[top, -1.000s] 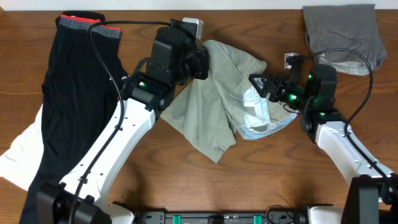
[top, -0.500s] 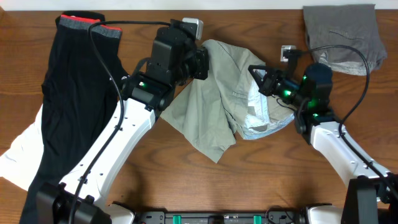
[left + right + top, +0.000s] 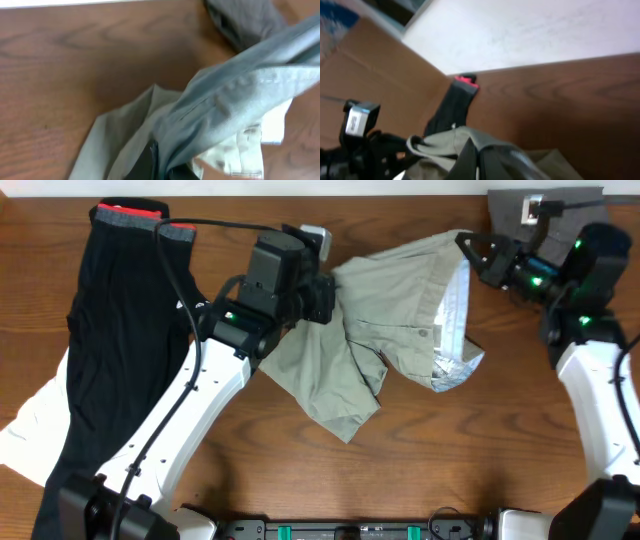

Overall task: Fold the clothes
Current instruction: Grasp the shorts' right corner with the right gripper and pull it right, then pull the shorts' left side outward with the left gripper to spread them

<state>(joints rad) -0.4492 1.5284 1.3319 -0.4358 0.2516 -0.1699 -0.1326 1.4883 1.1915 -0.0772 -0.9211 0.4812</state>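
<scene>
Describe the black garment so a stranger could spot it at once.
On the wooden table, look to the left side. The black garment lies lengthwise there, partly over white cloth. Its grey-and-red waistband sets it apart from the khaki trousers mid-table.

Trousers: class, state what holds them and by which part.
Both pincers: the left pincer grips the trousers at their left edge, the right pincer at the waistband.

I stand near and can read no word, number, brand or sign on anything here; the small pale label (image 3: pixel 356 121) on the dark device in the right wrist view is too blurred.
</scene>
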